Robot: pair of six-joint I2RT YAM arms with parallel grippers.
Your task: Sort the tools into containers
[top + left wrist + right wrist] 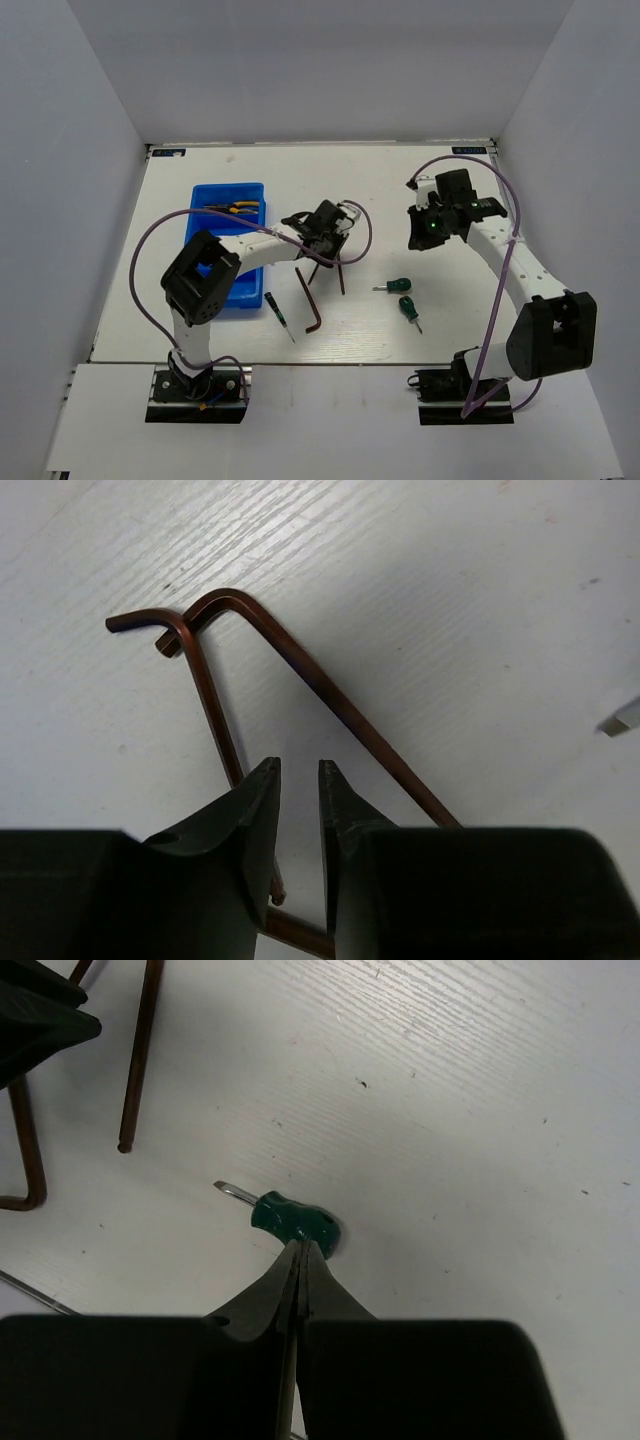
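Observation:
The blue tray (pixel 228 186) stands at the left, with yellow-handled pliers (pixel 232 208) in its far compartment. My left gripper (pixel 326 240) hangs over the dark hex keys (pixel 311 300). In the left wrist view its fingers (pixel 300 770) stand a little apart with nothing between them, above two L-shaped hex keys (pixel 330 695) lying crossed on the table. My right gripper (pixel 420 238) is shut and empty. In the right wrist view its tips (pixel 300 1250) sit well above a stubby green screwdriver (pixel 295 1218). A second stubby screwdriver (pixel 409 310) and a thin green-handled screwdriver (pixel 278 312) lie nearer the front.
White walls enclose the white table on three sides. The left arm's elbow (pixel 205 275) hangs over the tray's near half. The purple cables loop beside both arms. The left gripper's finger (pixel 40 1020) and hex keys (pixel 140 1055) show at the top left of the right wrist view.

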